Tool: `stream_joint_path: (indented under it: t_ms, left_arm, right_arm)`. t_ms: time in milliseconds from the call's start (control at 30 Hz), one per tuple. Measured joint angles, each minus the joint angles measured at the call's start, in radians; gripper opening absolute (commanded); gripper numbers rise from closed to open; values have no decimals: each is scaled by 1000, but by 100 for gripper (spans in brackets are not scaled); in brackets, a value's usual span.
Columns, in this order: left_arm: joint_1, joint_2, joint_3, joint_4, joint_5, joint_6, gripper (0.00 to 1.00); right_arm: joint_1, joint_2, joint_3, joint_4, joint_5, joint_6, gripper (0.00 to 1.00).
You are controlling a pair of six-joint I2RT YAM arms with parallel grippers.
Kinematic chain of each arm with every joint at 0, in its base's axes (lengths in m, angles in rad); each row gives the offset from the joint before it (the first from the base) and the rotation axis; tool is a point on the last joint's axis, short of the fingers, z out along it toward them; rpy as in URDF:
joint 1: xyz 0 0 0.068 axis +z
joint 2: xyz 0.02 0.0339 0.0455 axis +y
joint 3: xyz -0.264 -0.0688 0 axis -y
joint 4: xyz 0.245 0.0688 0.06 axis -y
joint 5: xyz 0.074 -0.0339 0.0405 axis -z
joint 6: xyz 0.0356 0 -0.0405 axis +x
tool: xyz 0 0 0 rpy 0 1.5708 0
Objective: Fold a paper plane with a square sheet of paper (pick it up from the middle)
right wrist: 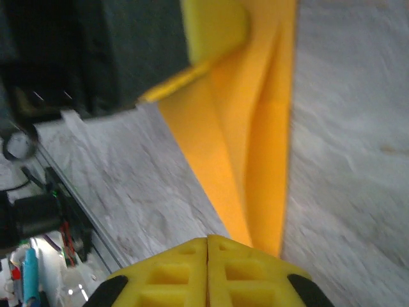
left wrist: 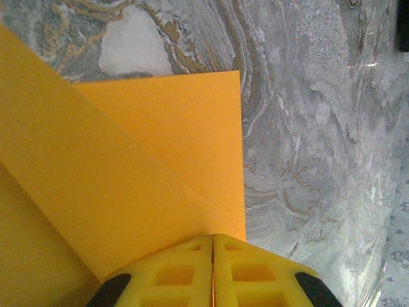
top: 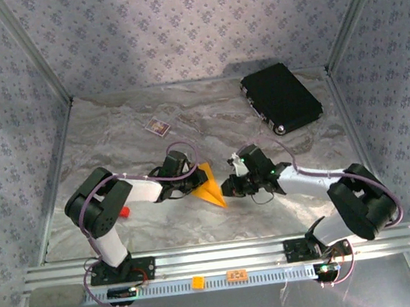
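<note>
The square sheet of paper [top: 210,186] is orange-yellow and folded into a pointed, layered shape lying on the marbled table, its point toward the near right. My left gripper [top: 191,182] is at the paper's wide left end. In the left wrist view the left gripper [left wrist: 212,238] is shut, the paper [left wrist: 160,147] fans out from the jaw seam, and an orange line shows between the pads. My right gripper [top: 230,187] stands at the paper's point. In the blurred right wrist view the right gripper [right wrist: 208,240] is shut, and the paper's tip [right wrist: 265,192] runs under its right finger [right wrist: 255,268].
A black case [top: 282,99] lies at the back right of the table. A small card [top: 158,126] lies at the back centre, and a small red block [top: 123,211] sits by the left arm. Two orange tags [top: 197,281] sit on the front rail. Patterned walls enclose the table.
</note>
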Motion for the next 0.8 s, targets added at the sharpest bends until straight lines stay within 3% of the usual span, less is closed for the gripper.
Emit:
stream_joint_path:
  t_ms: [400, 800]
  left_arm:
    - [0, 4, -1, 9, 3, 0, 8]
    - [0, 4, -2, 10, 3, 0, 7]
  right_arm:
    - [89, 254, 187, -19, 24, -14, 2]
    - [72, 280, 129, 24, 29, -16, 2]
